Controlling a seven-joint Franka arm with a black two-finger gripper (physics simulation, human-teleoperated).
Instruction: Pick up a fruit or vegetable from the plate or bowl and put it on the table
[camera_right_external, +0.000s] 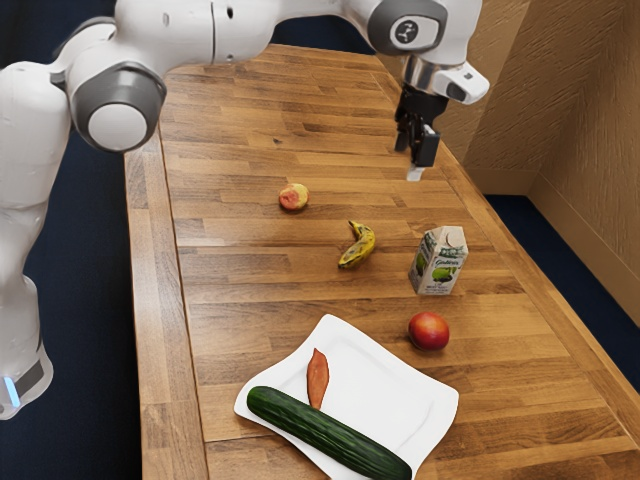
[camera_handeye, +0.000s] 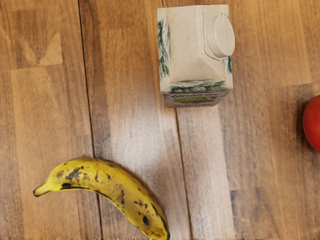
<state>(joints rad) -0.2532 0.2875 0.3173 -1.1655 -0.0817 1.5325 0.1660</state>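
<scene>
My gripper (camera_right_external: 416, 160) is high over the far part of the table, beyond the milk carton and well away from the plate. On the white plate (camera_right_external: 405, 400), near the exterior view's bottom, lie a long green cucumber (camera_right_external: 325, 432) and an orange-brown sweet potato (camera_right_external: 317, 377), whose lower end meets the cucumber. The wrist view has neither of them.
A banana (camera_right_external: 358, 246), also the spotted banana (camera_handeye: 110, 182) under my hand, lies near an upright carton (camera_right_external: 438, 262), the carton (camera_handeye: 192, 55). A red fruit (camera_right_external: 429, 331), the red fruit (camera_handeye: 313, 123), sits between carton and plate. A peach-like fruit (camera_right_external: 293, 197) lies farther back.
</scene>
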